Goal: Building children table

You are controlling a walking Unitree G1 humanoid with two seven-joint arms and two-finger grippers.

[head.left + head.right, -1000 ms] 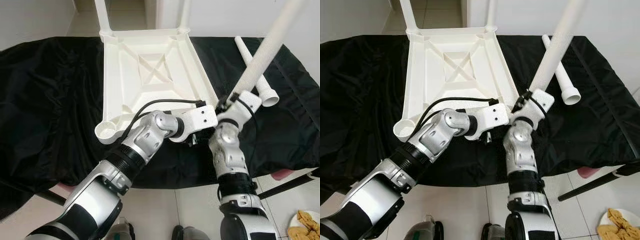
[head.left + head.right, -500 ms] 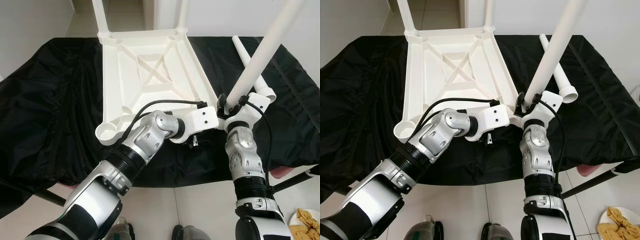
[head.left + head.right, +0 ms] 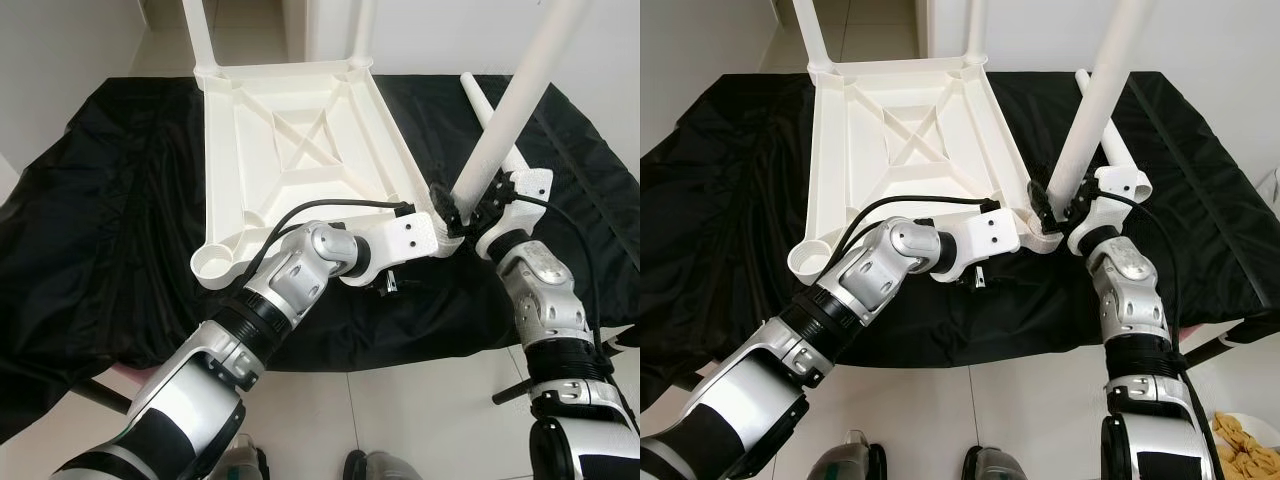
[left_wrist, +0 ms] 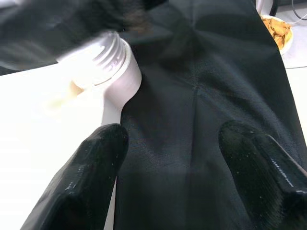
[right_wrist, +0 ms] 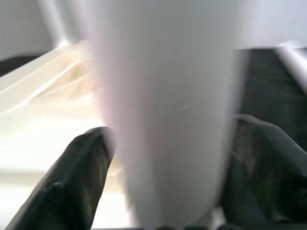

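**Leg standing at the near right corner of the upturned table**

Upturned white plastic table, underside up with its ribs and cross brace showing, lying on a black cloth spread over the tabletop. Two legs already standing up from the far corners: far left leg and far right leg. Near left corner socket open and round, with nothing in it.

Right pincer open around a long white leg, fingers apart on either side of the tube near its lower end. Leg tilted, rising away up and to the right, lower end at the near right corner of the table, in the socket there; fully seated or not, cannot tell.

Left pincer reaching across below the near edge of the table toward that same corner, fingers apart and closed on nothing, hovering over black cloth next to the white rim and a threaded white socket.

One more loose leg lying on the cloth to the right, partly behind the tilted leg. Plate of food down on the tiled floor at the right.
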